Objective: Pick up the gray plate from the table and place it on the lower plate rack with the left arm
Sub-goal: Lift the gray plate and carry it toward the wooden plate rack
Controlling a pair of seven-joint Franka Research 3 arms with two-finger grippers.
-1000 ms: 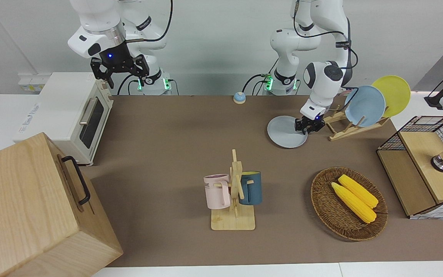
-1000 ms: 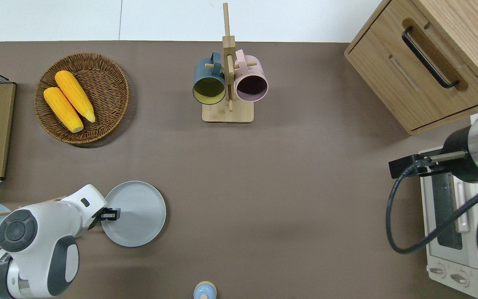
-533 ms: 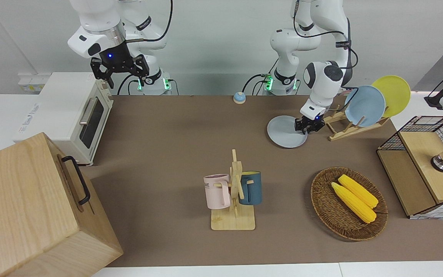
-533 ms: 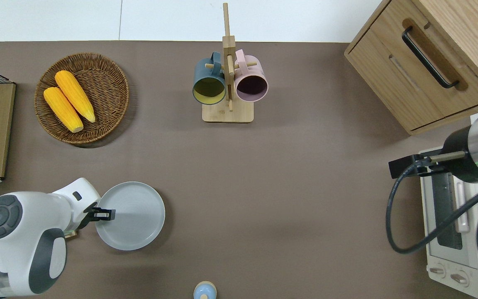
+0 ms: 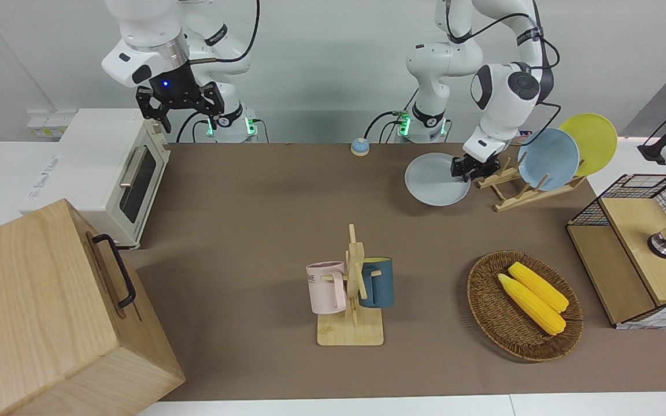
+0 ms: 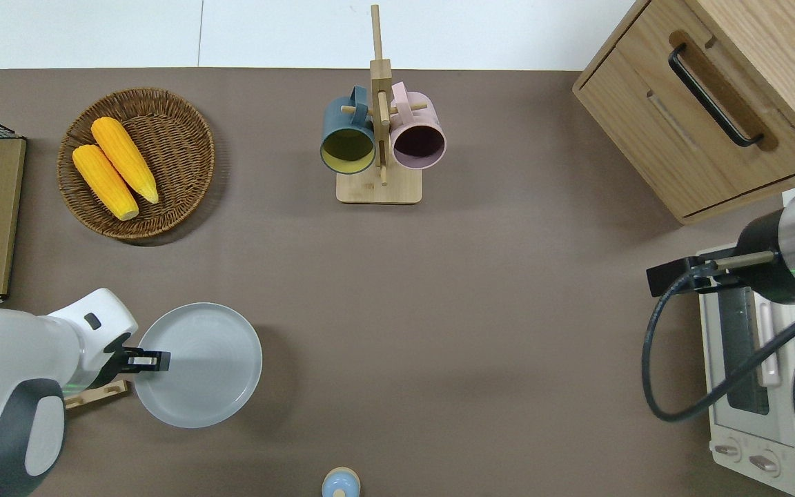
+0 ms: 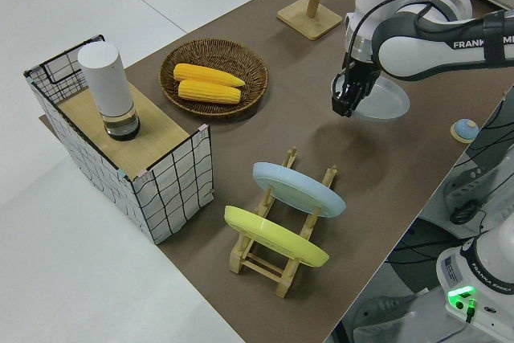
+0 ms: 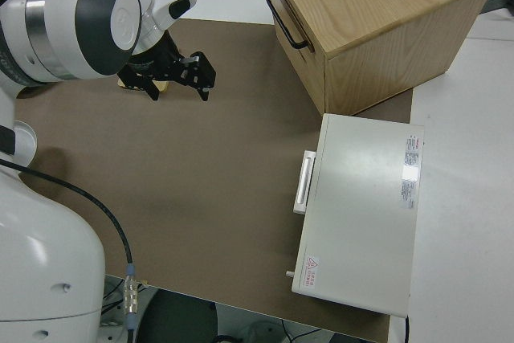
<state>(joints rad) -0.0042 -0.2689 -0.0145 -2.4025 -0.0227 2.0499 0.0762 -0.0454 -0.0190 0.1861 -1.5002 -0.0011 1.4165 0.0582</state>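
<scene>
My left gripper [image 5: 467, 169] is shut on the rim of the gray plate [image 5: 437, 179] and holds it roughly level a little above the table [image 5: 263, 231]. In the overhead view the left gripper [image 6: 145, 359] grips the plate [image 6: 197, 366] at the edge toward the left arm's end. The light-wood plate rack [image 5: 518, 193] stands just beside the gripper, toward that end. It holds a sky-blue plate [image 5: 548, 159] and a yellow plate [image 5: 590, 141]. The left side view shows the held plate [image 7: 384, 102] casting a shadow on the mat. My right gripper [image 5: 180, 110] is parked.
A mug tree [image 5: 353, 289] with a pink and a blue mug stands mid-table. A wicker basket [image 5: 486, 312] with two corn cobs and a wire-sided box [image 5: 628, 242] lie toward the left arm's end. A toaster oven [image 5: 113, 167] and a wooden cabinet [image 5: 50, 312] stand toward the right arm's end.
My left gripper has lifted the gray plate straight up off the table. The right arm has not moved.
</scene>
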